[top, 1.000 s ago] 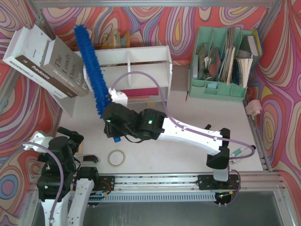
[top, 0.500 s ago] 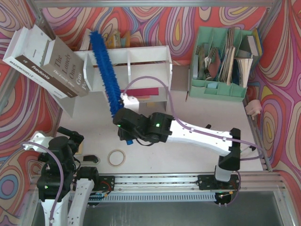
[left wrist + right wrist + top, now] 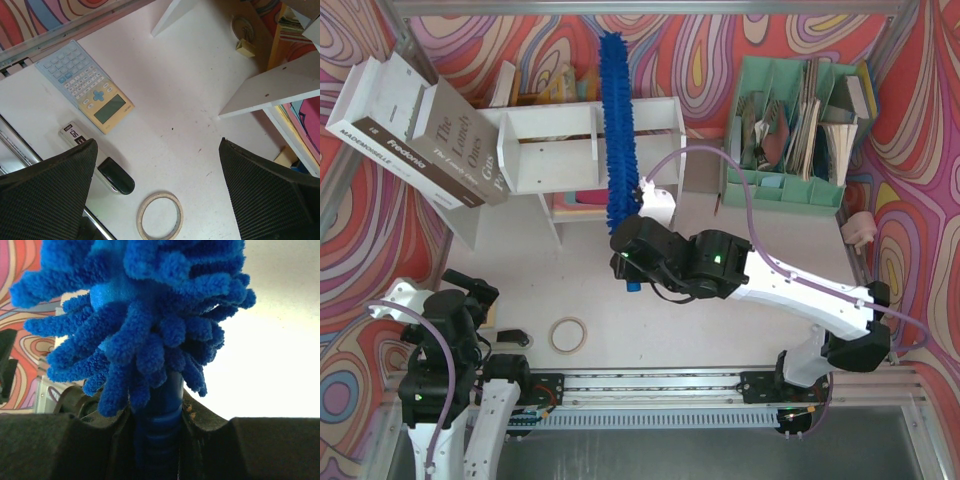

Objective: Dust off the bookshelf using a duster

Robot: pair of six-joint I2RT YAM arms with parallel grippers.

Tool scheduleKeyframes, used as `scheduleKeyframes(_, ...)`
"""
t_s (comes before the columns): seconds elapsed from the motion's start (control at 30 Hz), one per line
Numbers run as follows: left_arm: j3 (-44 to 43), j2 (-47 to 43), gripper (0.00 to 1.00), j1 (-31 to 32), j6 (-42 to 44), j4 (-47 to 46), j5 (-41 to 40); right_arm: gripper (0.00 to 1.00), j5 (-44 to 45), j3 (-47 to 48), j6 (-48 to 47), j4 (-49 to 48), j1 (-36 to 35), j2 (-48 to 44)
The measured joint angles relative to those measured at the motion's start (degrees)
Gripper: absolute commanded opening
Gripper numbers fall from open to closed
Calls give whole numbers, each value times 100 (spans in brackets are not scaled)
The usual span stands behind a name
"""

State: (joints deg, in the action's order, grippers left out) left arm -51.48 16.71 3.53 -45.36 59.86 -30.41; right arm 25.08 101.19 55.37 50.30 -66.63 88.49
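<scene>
White wood, that's the bookshelf (image 3: pixel 535 150) at the back. The blue duster (image 3: pixel 616 120) reaches across its right compartment, just beside the divider, handle clenched in my right pincer (image 3: pixel 157 440). My left pincer (image 3: pixel 157 180) hangs released well to the left of a tape roll (image 3: pixel 160 216).

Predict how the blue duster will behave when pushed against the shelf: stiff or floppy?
Gripped only at its handle, the duster runs straight across the shelf, so its core is probably fairly stiff. Its shaggy strands look soft and should yield on contact. Mostly fluff, it is likely light.
</scene>
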Motion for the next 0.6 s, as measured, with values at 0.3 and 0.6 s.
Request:
scheduleKeyframes(0.3,2,0,98,0,2,0,0,0,-140,-271,2,13,151,-83)
scheduleKeyframes(0.6,7,0,98,0,2,-2,0,0,-192,-1300,7,-136,734,-533)
